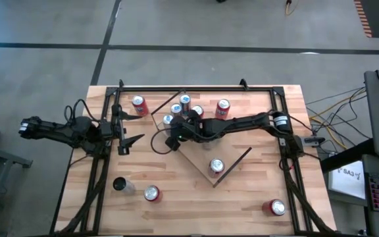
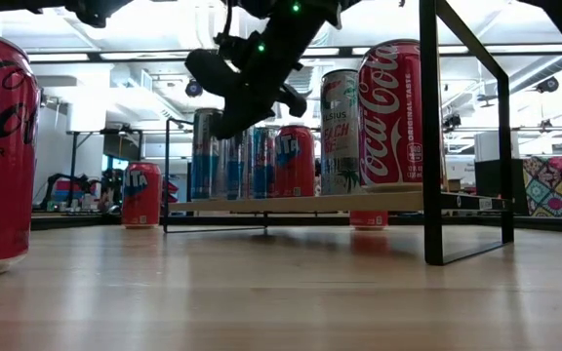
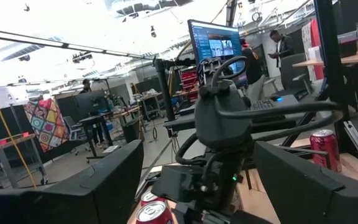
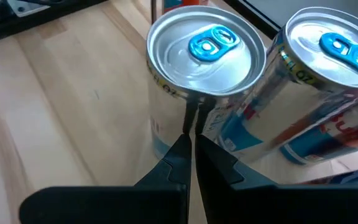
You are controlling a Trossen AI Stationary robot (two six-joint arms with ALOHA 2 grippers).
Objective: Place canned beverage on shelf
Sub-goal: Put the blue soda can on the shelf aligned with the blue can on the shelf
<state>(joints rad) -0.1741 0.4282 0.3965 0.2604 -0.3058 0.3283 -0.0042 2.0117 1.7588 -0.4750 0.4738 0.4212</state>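
Observation:
The shelf [image 1: 232,153] is a light-wood board lying askew in the middle of the table; it also shows in the low view [image 2: 291,204]. Several cans stand on it, among them silver-blue cans [image 1: 168,120] and red cans [image 1: 222,105]. My right gripper [image 4: 191,140] is shut and holds nothing. It hangs over the shelf's left end [image 1: 171,130], close by the side of a silver-blue can [image 4: 201,50]. My left gripper [image 1: 129,129] is open and empty at the table's left side. My right gripper's shut fingertips [image 4: 182,146] stand against the side of the silver-blue can just below its rim [image 4: 188,102], coming slanting from above. I cannot tell whether they touch it. The can stands upright on the shelf.
Loose cans are on the table: a red one at the back left [image 1: 138,104], a red one [image 1: 151,193] and a dark one [image 1: 120,185] at the front left, and a red one at the front right [image 1: 276,207]. A black frame [image 1: 196,89] runs around the table.

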